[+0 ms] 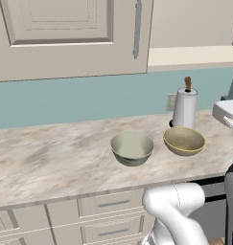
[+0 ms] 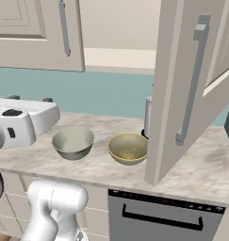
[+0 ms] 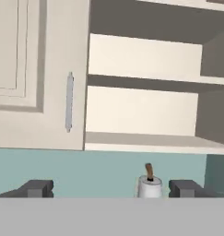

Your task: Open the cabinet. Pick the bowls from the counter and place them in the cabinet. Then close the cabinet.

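Note:
The cabinet's right door (image 2: 191, 84) stands swung wide open, its long grey handle (image 2: 191, 80) facing me; the left door (image 1: 65, 28) is shut. Bare shelves (image 3: 141, 110) show inside the cabinet. On the counter (image 1: 51, 158) both bowls sit side by side: the greyish-white bowl (image 1: 132, 147) (image 2: 72, 142) on the left and the tan-yellow bowl (image 1: 184, 140) (image 2: 128, 148) on the right. My gripper (image 3: 112, 190) is open with nothing in it, raised above the counter and facing the open cabinet. Its white hand (image 2: 26, 117) hovers left of the bowls in the right base view.
A paper towel roll (image 1: 185, 106) stands against the blue-green wall behind the tan-yellow bowl. The open door overhangs the counter to the right of the bowls. Drawers (image 1: 113, 203) and a dishwasher front (image 2: 158, 216) lie below the counter.

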You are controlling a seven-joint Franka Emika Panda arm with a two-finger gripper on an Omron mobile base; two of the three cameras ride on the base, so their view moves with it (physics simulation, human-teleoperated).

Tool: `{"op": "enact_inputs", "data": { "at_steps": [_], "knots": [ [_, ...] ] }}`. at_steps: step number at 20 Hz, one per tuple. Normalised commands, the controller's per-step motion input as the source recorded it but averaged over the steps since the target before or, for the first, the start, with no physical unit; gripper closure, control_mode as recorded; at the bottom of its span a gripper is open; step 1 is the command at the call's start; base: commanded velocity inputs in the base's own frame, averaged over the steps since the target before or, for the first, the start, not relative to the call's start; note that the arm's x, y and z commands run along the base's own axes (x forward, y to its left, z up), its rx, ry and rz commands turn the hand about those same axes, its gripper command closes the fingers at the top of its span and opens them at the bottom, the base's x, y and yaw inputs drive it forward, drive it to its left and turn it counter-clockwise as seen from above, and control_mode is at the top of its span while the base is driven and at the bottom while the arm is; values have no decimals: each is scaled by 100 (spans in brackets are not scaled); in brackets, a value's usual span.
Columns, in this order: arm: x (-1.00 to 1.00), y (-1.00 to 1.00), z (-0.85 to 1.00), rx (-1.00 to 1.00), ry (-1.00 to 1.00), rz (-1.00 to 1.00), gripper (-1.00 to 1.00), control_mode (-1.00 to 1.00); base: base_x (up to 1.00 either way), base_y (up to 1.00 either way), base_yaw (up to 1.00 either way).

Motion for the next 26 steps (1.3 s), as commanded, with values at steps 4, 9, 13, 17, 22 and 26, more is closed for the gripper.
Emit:
{"op": "enact_inputs", "data": {
  "at_steps": [4, 9, 13, 17, 22, 26],
  "knots": [
    [26, 55, 5, 4, -65, 55, -100, -100, 0, 0, 0],
    [38, 92, -3, 0, -43, 17, -100, -100, 0, 0, 0],
    [58, 77, -4, -4, -21, -11, -100, -100, 0, 0, 0],
    [59, 26, 0, -5, -1, -36, -100, -100, 0, 0, 0],
    [59, -8, 8, 0, 5, -37, -100, -100, 0, 0, 0],
    [57, -18, 21, 1, 8, -21, -100, -100, 0, 0, 0]
  ]
}}
